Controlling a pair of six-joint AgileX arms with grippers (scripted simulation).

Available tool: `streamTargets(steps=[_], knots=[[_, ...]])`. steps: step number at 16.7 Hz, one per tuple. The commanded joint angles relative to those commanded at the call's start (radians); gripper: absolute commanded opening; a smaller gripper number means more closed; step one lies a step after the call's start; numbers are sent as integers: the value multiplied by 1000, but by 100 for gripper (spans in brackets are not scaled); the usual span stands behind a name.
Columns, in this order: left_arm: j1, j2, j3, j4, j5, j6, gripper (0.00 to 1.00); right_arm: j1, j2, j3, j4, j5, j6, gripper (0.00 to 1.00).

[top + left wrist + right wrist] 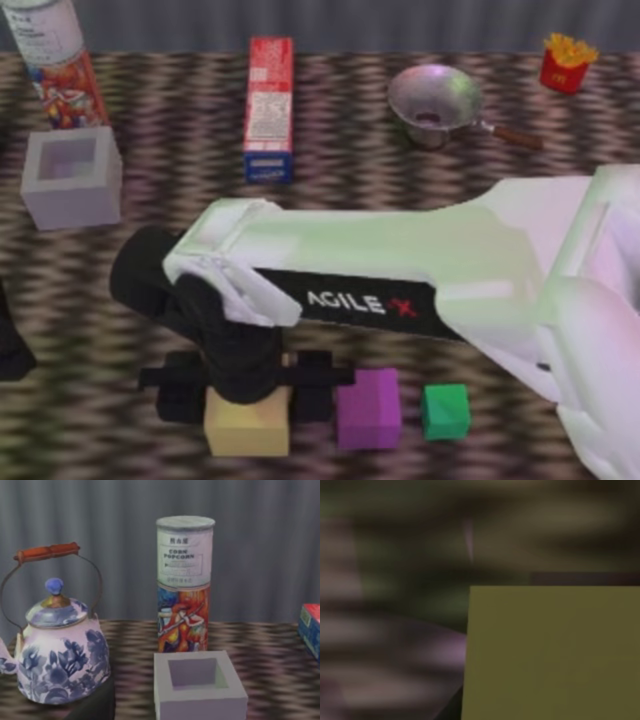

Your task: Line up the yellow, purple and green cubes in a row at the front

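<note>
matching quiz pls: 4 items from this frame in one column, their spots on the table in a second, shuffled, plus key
Items
1. yellow cube
2. green cube
3. grey box
4. fries carton

Places, by the top view
A. back right corner of the table
B. left side, in front of the popcorn can
C. front row, right end, beside the purple cube
D. front row, left end, under the right gripper

Pairs: 1-D, 2-C, 3-B, 4-A
</note>
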Motion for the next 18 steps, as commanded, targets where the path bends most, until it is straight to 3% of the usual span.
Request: streamTargets(steps=[2, 15, 18], knots=[[0, 0, 0, 0, 0, 0, 100, 0, 0, 0, 0, 0, 0, 0], [0, 0, 0, 0, 0, 0, 100, 0, 0, 0, 0, 0, 0, 98], [0, 0, 0, 0, 0, 0, 100, 0, 0, 0, 0, 0, 0, 100]])
